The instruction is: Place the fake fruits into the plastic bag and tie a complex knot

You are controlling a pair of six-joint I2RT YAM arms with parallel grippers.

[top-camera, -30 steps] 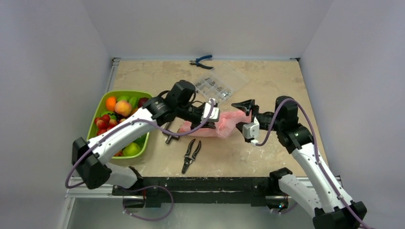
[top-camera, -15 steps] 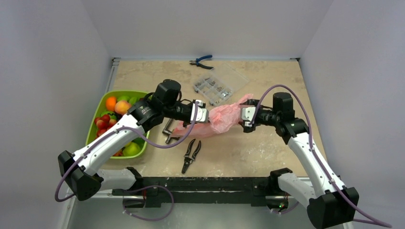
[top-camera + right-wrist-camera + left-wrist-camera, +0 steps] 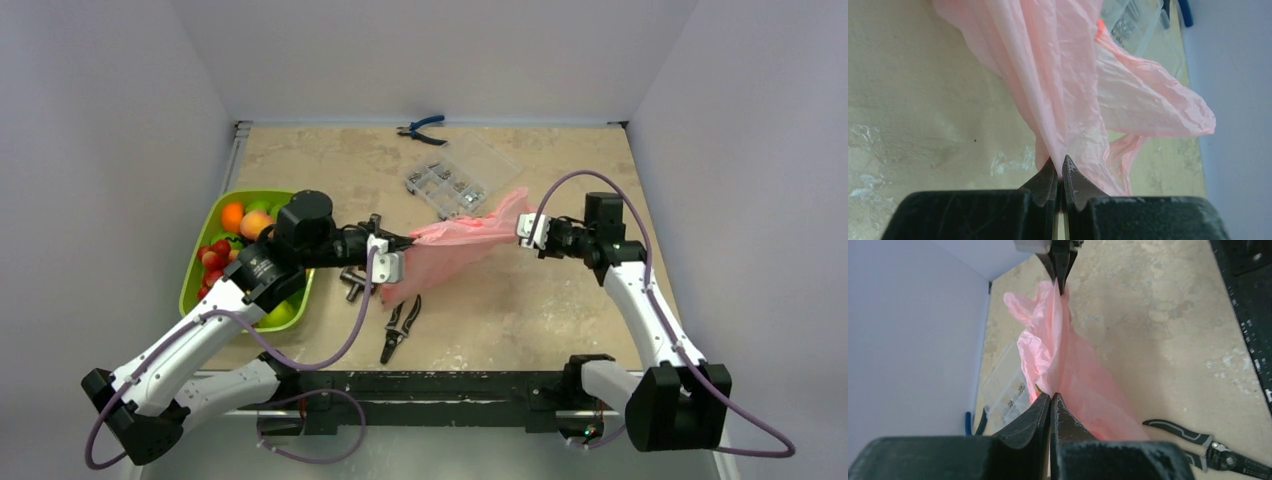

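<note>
The pink plastic bag (image 3: 455, 245) hangs stretched between both grippers above the table's middle. My left gripper (image 3: 402, 262) is shut on the bag's left end (image 3: 1045, 375), its fingertips pinching the film. At the bag's right end (image 3: 1068, 110), my right gripper (image 3: 521, 228) is shut on the plastic too. In the left wrist view the right gripper's tips (image 3: 1062, 282) bite the far edge of the bag. The fake fruits (image 3: 240, 232) lie in the lime-green tray (image 3: 205, 225) at the left. I see no knot.
A clear compartment box (image 3: 460, 175) of small parts sits behind the bag. Blue-handled pliers (image 3: 422, 128) lie at the back edge. Black pliers (image 3: 400, 325) and a small metal tool (image 3: 352, 285) lie on the table under the bag.
The right gripper shut on the bag's right end and drew back to the right. The left arm pulled left, so the bag lifted off the table and stretched between them.
</note>
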